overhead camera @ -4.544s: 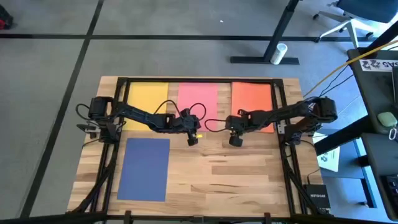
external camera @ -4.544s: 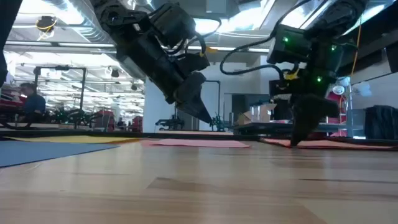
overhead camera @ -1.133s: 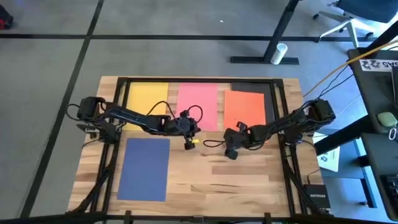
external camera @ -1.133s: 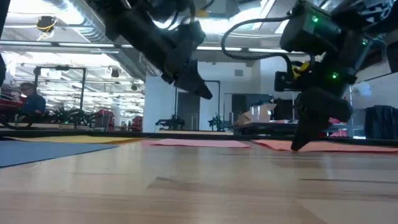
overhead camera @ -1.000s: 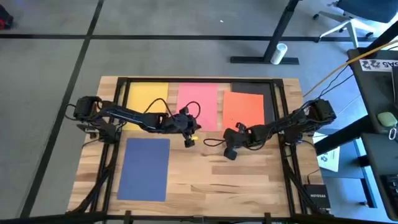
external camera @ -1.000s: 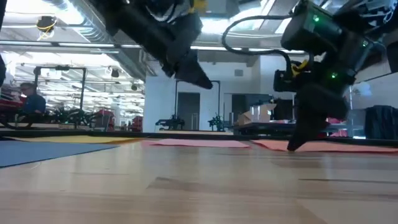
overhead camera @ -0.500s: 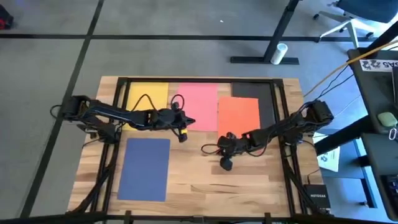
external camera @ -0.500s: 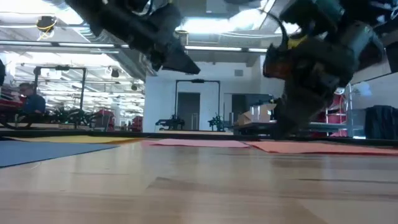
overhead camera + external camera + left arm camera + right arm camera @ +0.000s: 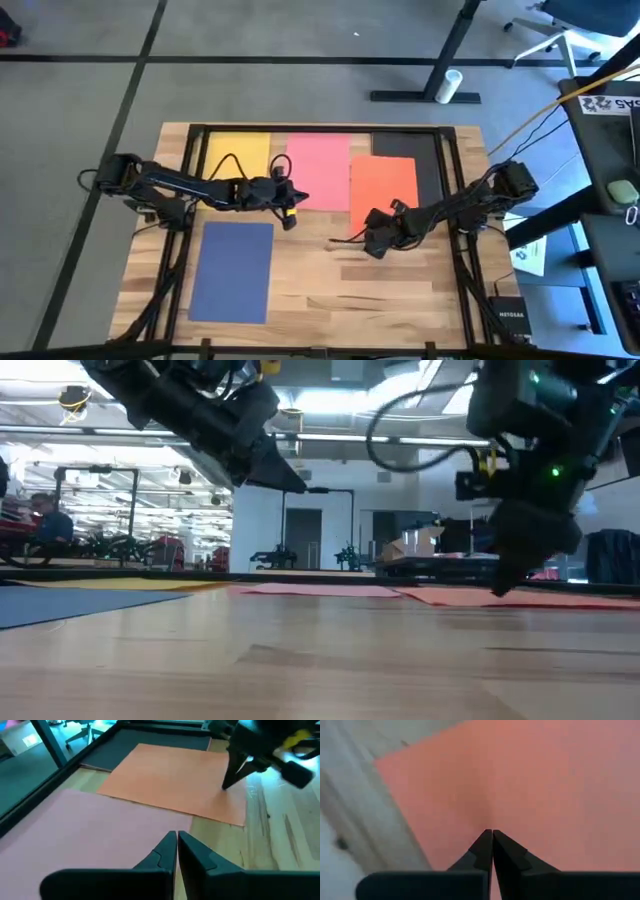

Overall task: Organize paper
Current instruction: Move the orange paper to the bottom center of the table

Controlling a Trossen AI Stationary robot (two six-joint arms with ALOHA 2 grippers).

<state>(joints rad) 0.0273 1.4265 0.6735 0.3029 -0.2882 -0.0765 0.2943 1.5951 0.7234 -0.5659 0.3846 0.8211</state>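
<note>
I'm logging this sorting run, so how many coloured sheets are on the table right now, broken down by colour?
Yellow sheet: 1
Pink sheet: 1
Orange sheet: 1
Black sheet: 1, partly under the orange one
Navy blue sheet: 1
Total: 5 sheets
</note>
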